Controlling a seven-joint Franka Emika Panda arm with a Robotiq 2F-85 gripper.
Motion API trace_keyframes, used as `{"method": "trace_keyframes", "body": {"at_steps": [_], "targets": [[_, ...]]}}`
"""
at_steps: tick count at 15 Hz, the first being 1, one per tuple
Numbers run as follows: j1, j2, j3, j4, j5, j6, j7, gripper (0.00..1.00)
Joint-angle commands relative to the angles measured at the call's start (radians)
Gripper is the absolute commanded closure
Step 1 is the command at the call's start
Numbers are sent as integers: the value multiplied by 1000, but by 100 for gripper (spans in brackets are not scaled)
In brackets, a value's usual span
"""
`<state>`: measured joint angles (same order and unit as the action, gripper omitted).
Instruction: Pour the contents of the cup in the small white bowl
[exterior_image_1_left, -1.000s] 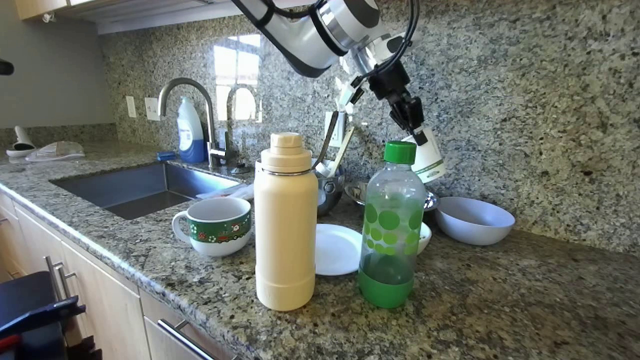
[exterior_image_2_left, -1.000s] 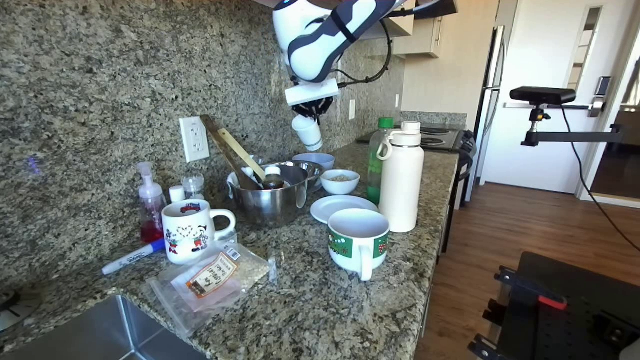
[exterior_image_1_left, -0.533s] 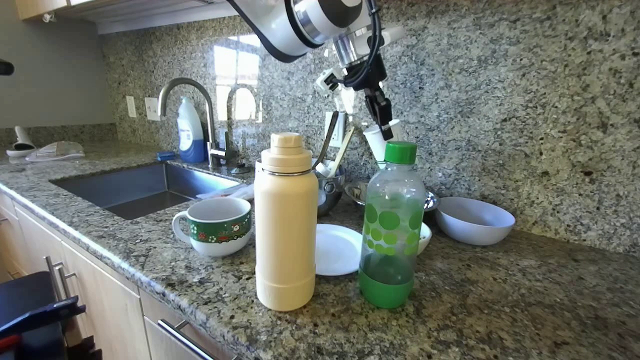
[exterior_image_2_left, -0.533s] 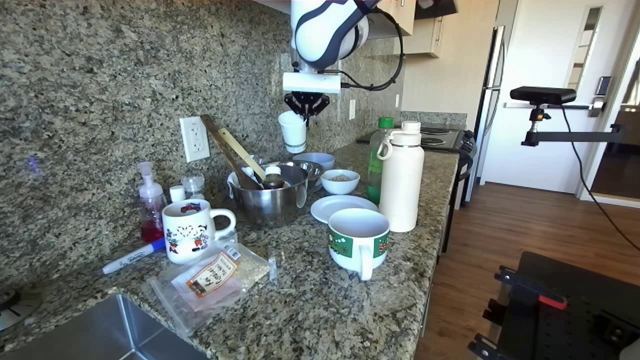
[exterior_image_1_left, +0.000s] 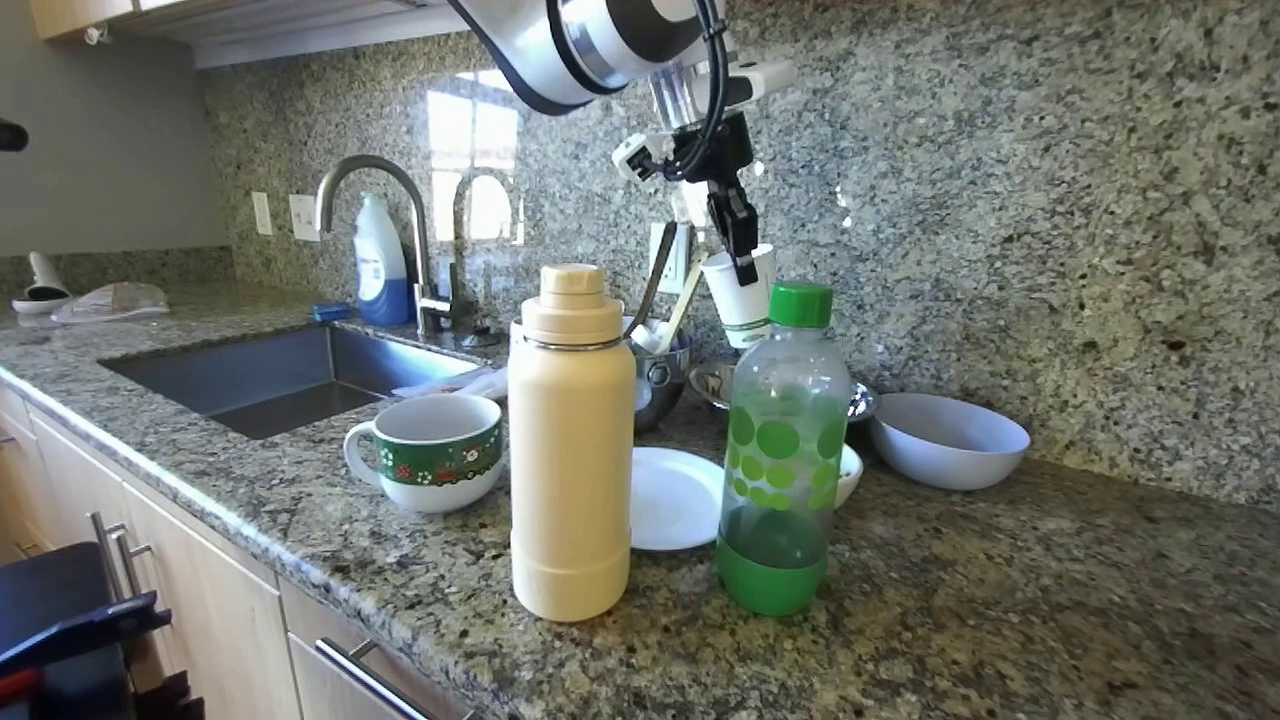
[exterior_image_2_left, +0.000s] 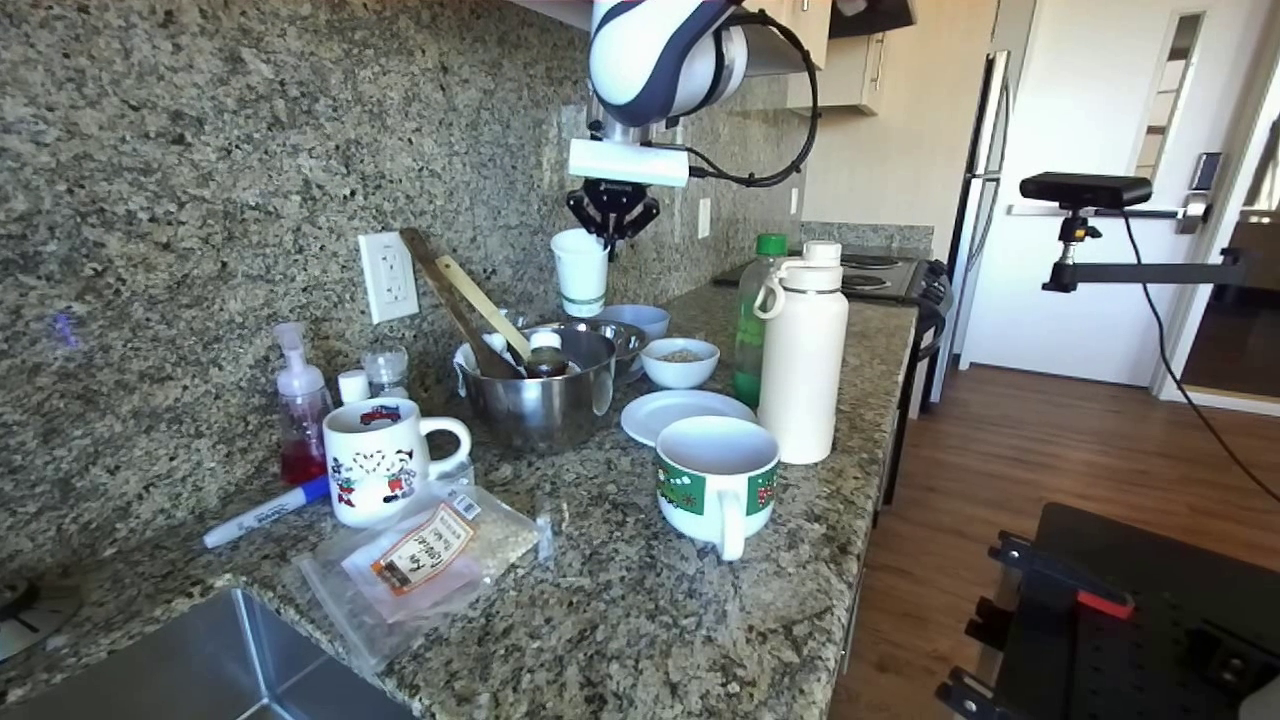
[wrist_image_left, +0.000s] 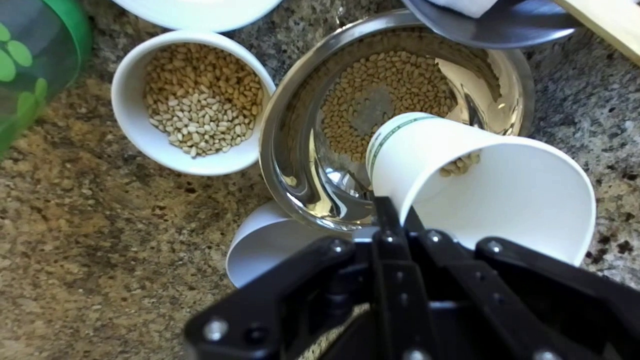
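My gripper (wrist_image_left: 395, 210) is shut on the wall of the white cup (wrist_image_left: 415, 145), one finger inside the rim and one outside. The cup has a thin green band near its narrow end. A few pale grains lie inside. It hangs in the air, nearly upright with a slight tilt, in both exterior views (exterior_image_1_left: 745, 318) (exterior_image_2_left: 582, 275). A small white bowl (wrist_image_left: 135, 110) holds brown and pale grains. It stands left of the cup in the wrist view and is mostly hidden behind the green bottle in an exterior view (exterior_image_1_left: 848, 478). A wider plain bowl (exterior_image_1_left: 945, 465) with greyish inside stands by the wall.
A steel bowl (wrist_image_left: 295, 150) with brown grains lies below the cup. A steel pot (exterior_image_2_left: 540, 410) with utensils is beside it. The green bottle (exterior_image_1_left: 780, 590), cream flask (exterior_image_1_left: 570, 450), flat white dish (exterior_image_1_left: 675, 510) and green-patterned mug (exterior_image_2_left: 690, 520) stand around. The stone backsplash is close behind.
The gripper and cup have moved left in one exterior view. The cup has turned from strongly tilted to nearly upright, and the gripper has stayed at about the same height. It stays held.
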<state>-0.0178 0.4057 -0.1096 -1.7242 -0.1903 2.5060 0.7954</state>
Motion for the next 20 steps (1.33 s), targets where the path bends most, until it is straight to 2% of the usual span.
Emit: {"method": "trace_keyframes", "body": {"at_steps": [1,12,16,20], "targets": [[8,-25,5,-20,58,-1,-91,99],[-6,-62,108,-28,324,-62,-490,99],[-18,-75,158,-25,423,-154,-630,99],[-24,-70,177,-20,500,-273,-728,99]]}}
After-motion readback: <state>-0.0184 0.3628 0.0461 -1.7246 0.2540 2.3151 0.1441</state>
